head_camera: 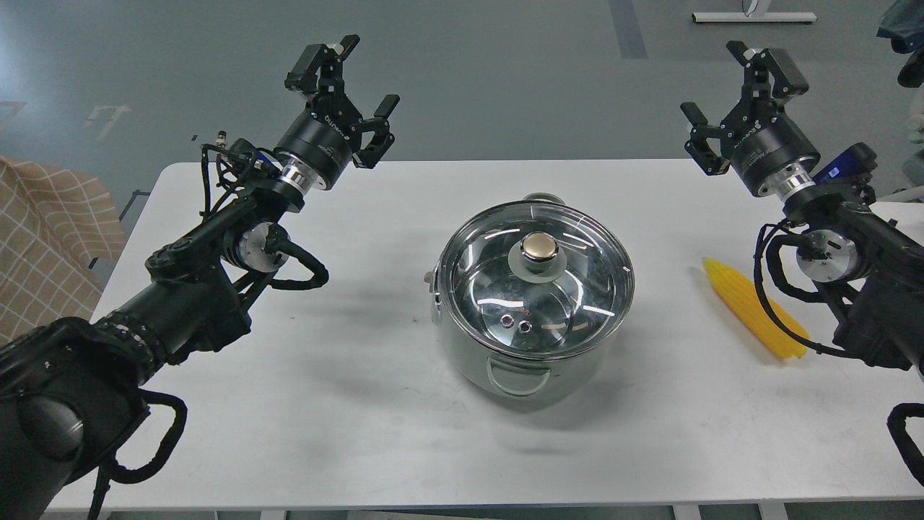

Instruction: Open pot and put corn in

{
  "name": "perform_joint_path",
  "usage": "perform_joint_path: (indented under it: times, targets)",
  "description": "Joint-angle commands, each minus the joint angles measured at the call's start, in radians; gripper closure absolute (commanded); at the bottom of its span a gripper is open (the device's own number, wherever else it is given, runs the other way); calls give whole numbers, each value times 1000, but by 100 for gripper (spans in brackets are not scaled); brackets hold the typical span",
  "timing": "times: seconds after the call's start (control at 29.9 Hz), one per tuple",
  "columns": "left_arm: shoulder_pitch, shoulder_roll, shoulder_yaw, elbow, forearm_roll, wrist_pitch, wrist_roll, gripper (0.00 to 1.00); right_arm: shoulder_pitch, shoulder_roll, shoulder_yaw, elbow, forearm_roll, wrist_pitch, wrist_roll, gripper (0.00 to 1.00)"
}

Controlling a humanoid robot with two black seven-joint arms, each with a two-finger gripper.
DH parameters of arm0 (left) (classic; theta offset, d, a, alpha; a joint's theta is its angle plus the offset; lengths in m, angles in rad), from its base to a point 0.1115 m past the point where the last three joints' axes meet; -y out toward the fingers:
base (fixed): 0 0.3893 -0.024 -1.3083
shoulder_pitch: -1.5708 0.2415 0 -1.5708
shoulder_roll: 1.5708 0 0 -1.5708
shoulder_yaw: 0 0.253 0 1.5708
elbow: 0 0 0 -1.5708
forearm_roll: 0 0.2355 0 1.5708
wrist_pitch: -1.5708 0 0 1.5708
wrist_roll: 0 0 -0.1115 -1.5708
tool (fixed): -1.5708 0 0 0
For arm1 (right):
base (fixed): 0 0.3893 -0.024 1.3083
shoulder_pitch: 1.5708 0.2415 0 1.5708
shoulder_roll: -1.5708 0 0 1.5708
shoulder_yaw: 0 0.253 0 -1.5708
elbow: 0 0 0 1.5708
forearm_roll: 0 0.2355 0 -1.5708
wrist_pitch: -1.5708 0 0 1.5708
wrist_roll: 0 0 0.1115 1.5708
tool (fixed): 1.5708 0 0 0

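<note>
The shiny steel pot (476,361) stands in the middle of the white table (346,404), closed by a glass lid (577,289) with a brass-coloured knob (540,247). The yellow corn (743,303) lies on the table to the pot's right, partly behind my right arm's cable. My left gripper (354,90) is open and empty, raised above the table's far left. My right gripper (729,94) is open and empty, raised above the far right, beyond the corn.
A checked cloth (43,245) lies off the table's left edge. The grey floor (505,72) shows beyond the table's far edge. A white base stands on the floor at the top right (754,16).
</note>
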Motion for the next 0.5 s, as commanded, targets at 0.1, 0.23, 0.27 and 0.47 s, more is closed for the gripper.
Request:
perform_joint_path:
  times: [0.1, 0.23, 0.27, 0.47]
  targets:
    - [-5, -6, -2, -3, -8, -6, 0, 2, 0, -4, -2, -2, -1, 0, 0, 3]
    - [-5, 6, -7, -6, -11, -6, 0, 2, -2, -7, -2, -2, -1, 0, 0, 3]
    - [-5, 12, -10, -8, -12, -6, 0, 2, -2, -7, -3, -3, -5, 0, 0, 3]
    - [-5, 26, -16, -31, -12, -24, 0, 2, 3, 1, -3, -7, -8, 0, 0, 3]
